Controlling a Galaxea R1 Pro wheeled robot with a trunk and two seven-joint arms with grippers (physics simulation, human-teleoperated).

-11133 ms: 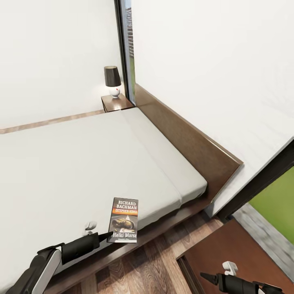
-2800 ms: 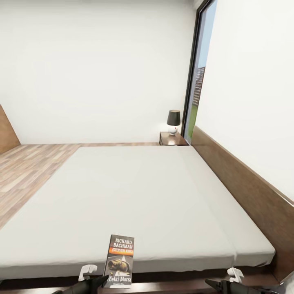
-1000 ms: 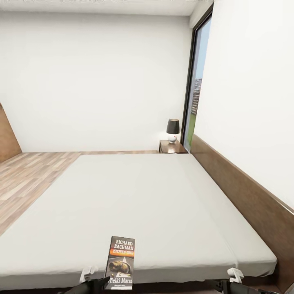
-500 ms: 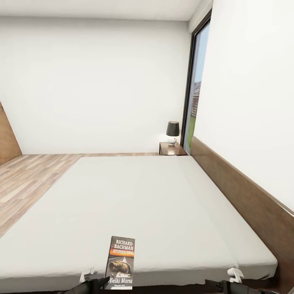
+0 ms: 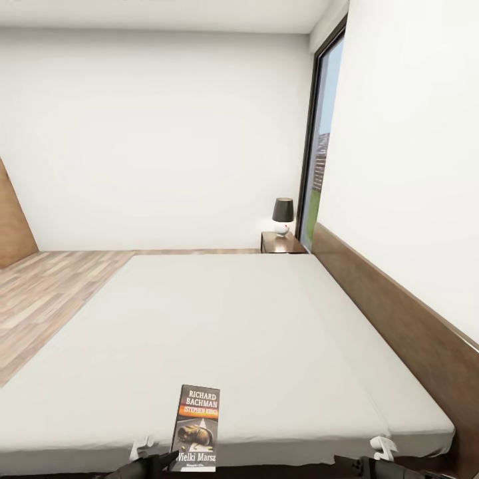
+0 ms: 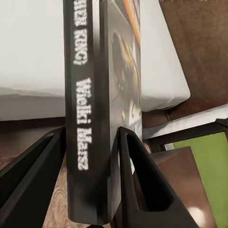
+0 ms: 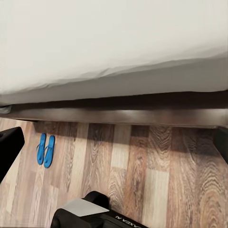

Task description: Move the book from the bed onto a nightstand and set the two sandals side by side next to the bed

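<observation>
At the near edge of the bed (image 5: 219, 319), the book (image 5: 197, 427) is seen in the head view standing upright, front cover facing the camera, author's name at top, its long axis vertical. Its lower end is met by the left gripper (image 5: 169, 458), whose dark tip is visible at the frame bottom. Left wrist view: the book (image 6: 95, 118) is held spine-outward between the two black fingers (image 6: 137, 175), closed against both covers; spine lettering "Wielki Marsz" runs along the long axis, which lies in line with the fingers. Mattress edge and wood-plank floor (image 6: 185, 42) are recorded behind it. Right wrist view adds what the head view lacks: the two sandals (image 7: 45, 149), bright blue, lying flat side by side and touching on the floor (image 7: 142, 156) just beside the bed frame (image 7: 123, 114), long axes parallel and pointing toward the bed. Right gripper (image 7: 114, 142) fingers are seen at opposite frame edges, spread wide, nothing between them. Head view only: nightstand (image 5: 282, 243) at the far corner by the headboard (image 5: 399, 319), with a dark-shaded lamp (image 5: 283, 215) on it, beside the tall window (image 5: 322, 146).
</observation>
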